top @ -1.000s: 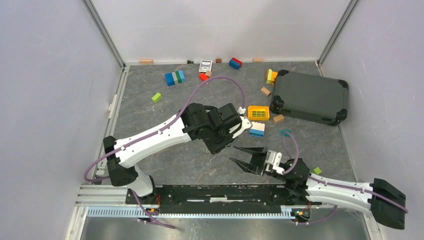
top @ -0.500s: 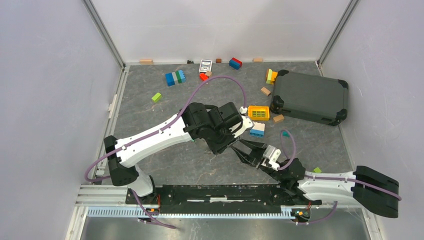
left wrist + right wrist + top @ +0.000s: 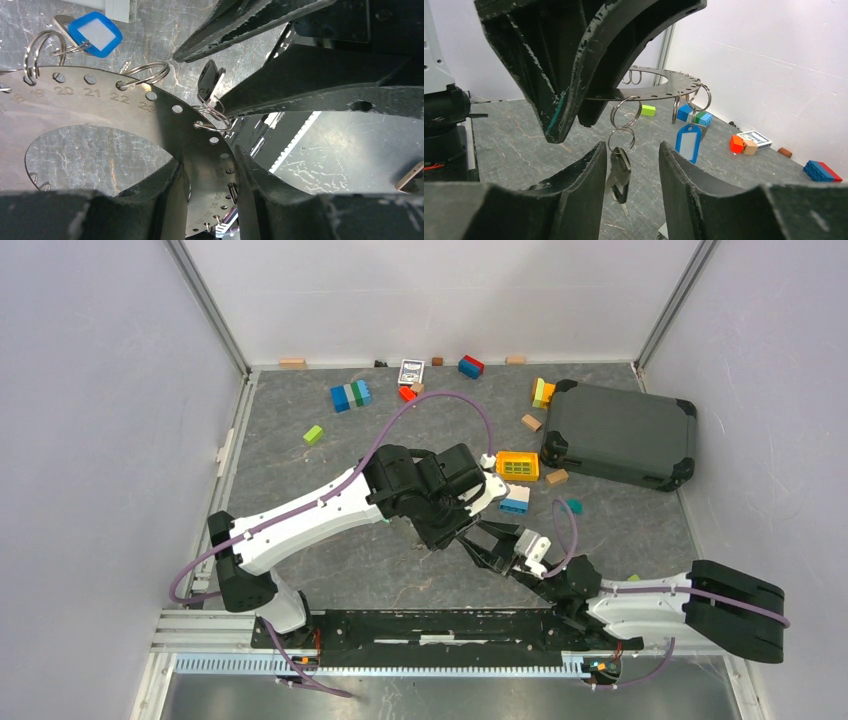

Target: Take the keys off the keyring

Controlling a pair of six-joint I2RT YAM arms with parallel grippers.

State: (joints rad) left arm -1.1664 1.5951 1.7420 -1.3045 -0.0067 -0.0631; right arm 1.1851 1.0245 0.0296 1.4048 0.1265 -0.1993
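Between the spread fingertips of your right gripper (image 3: 633, 195), the dark-headed silver key (image 3: 620, 170) hangs vertically from the thin wire keyring (image 3: 625, 114), under the perforated metal plate (image 3: 100, 107) clamped by your left gripper (image 3: 210, 200).

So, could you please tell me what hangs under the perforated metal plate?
Two linked split rings hang there, carrying a dark-headed key inside the open right gripper; further along, a blue key tag. The left gripper hides the near edge of the plate.
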